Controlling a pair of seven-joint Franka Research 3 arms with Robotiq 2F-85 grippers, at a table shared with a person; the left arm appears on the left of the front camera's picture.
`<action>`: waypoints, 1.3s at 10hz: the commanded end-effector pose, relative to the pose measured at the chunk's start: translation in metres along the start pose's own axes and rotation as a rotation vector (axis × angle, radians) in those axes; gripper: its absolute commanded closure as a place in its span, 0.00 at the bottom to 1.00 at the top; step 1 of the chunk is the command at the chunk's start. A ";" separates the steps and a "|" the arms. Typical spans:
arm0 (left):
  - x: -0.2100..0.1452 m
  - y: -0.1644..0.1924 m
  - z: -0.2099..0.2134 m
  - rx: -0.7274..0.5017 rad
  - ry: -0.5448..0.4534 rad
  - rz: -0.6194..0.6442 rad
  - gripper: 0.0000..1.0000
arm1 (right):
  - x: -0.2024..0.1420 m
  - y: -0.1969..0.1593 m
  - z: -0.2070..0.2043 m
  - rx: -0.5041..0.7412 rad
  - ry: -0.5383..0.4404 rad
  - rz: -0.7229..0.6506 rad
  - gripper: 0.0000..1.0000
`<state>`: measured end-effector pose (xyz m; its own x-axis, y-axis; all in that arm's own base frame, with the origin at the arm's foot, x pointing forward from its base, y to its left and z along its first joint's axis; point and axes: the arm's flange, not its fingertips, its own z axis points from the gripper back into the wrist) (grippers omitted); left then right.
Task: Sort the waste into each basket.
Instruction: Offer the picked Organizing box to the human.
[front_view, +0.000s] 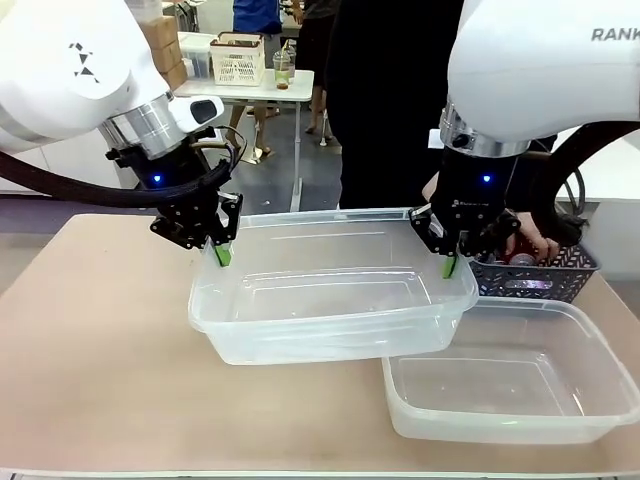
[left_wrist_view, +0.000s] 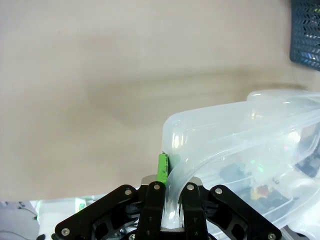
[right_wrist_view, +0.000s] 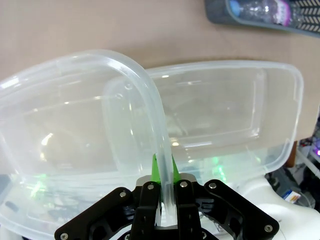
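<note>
Front view: our left gripper (front_view: 222, 255) and right gripper (front_view: 450, 265) each pinch the rim of the clear tub (front_view: 330, 300). It overlaps a second tub (front_view: 520, 390).

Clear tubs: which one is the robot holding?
The larger tub, its rim pinched by left gripper and right gripper; the smaller tub lies ungripped.

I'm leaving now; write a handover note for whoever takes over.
Left gripper: shut on left rim of the large tub.
Right gripper: shut on its right rim.
Large tub held between both, right end overlapping the smaller tub on the table.
Dark mesh basket, far right, holds a bottle; a person's hand at it.
Nothing sorted yet; both tubs look empty. Left: set tub down, then sort.
</note>
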<state>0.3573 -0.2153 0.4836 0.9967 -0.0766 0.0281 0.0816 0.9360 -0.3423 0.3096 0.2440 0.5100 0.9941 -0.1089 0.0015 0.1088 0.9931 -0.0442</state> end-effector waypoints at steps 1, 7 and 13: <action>-0.001 -0.001 0.009 -0.025 -0.001 -0.009 0.95 | -0.002 0.002 -0.001 -0.010 0.014 -0.015 0.96; -0.001 -0.001 0.009 -0.025 -0.001 -0.009 0.95 | -0.002 0.002 -0.001 -0.010 0.014 -0.015 0.96; -0.001 -0.001 0.009 -0.025 -0.001 -0.009 0.95 | -0.002 0.002 -0.001 -0.010 0.014 -0.015 0.96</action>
<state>0.3573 -0.2153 0.4836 0.9967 -0.0766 0.0281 0.0816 0.9360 -0.3423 0.3096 0.2440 0.5100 0.9941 -0.1089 0.0013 0.1088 0.9931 -0.0443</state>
